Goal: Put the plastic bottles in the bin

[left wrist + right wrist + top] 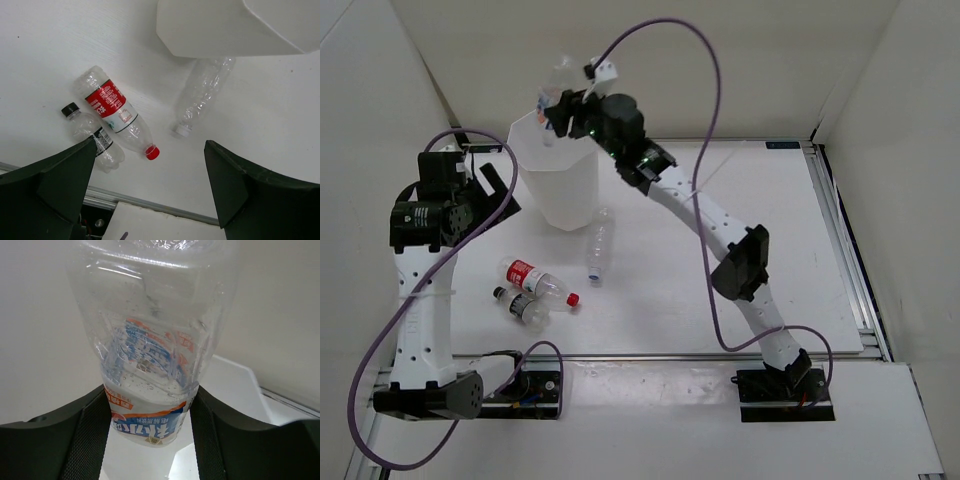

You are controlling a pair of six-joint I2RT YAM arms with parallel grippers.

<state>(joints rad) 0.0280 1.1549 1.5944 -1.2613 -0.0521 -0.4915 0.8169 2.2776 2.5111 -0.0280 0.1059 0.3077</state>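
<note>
above the far-left bin (pixel 560 195), the right gripper (pixel 552 115) clamps the blue-white bottle (pixel 150 365), apparently over the rim. left of the bin, the left gripper (pixel 492 190) is spread wide, holding nothing. nearer lie the red-label bottle (pixel 535 278), black-capped bottle (pixel 517 303) and plain bottle (pixel 599 245).

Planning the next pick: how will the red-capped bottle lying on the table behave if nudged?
The red-capped bottle lies on its side, so it will probably roll. It looks empty, so likely light. Thin clear walls may dent under a squeeze.
</note>
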